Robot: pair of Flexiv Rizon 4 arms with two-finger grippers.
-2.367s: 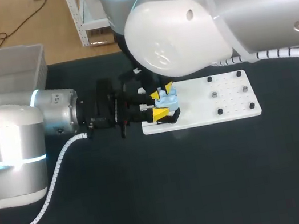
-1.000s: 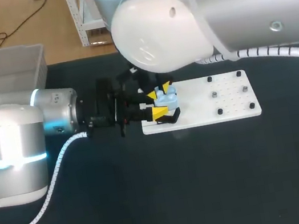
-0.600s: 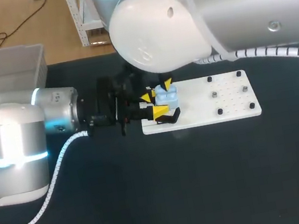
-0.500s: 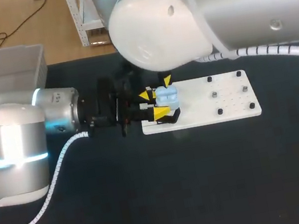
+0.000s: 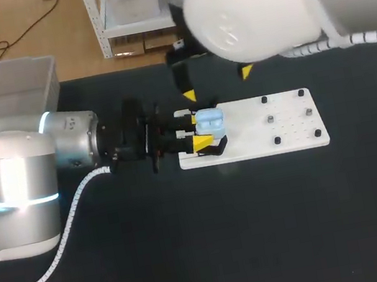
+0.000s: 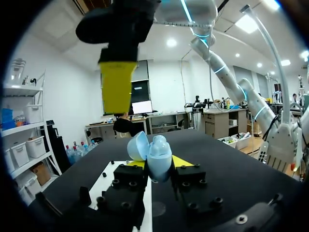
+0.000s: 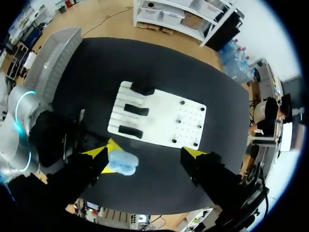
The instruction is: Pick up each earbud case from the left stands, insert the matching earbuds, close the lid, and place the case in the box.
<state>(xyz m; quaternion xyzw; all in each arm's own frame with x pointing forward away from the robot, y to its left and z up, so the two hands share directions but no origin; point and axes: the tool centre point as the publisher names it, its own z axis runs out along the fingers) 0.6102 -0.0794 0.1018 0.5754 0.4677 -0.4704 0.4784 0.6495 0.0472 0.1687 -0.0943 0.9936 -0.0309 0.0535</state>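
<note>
Left gripper point(image 5: 197, 130): closed on the light-blue rounded plastic earbud case point(image 5: 208, 121), one yellow tip on each side of it. In the left wrist view the case point(image 6: 155, 153) sits between the fingers of this gripper point(image 6: 158, 163) and projects just ahead of them. Its lid appears raised and tilted to one side.

Right gripper point(image 5: 218, 83): fingers spread wide, nothing between them. It hangs above and apart from the case. In the right wrist view the case point(image 7: 123, 162) lies below this gripper point(image 7: 148, 153), close to one yellow tip. One finger of the right gripper point(image 6: 117, 87) shows in the left wrist view, above and to the left of the case.

White rectangular pegboard point(image 5: 297, 138): flat on the dark table point(image 5: 192, 242), ahead of the left gripper. The held case is over the board's near end in the head view. In the right wrist view the board point(image 7: 169, 121) lies below the right gripper and carries three black stands point(image 7: 136, 109) in a row at the end nearer the left arm, with small pegs at the other end.

Grey plastic box point(image 5: 3, 86): at the table's far corner, behind the left gripper and well apart from the case.
</note>
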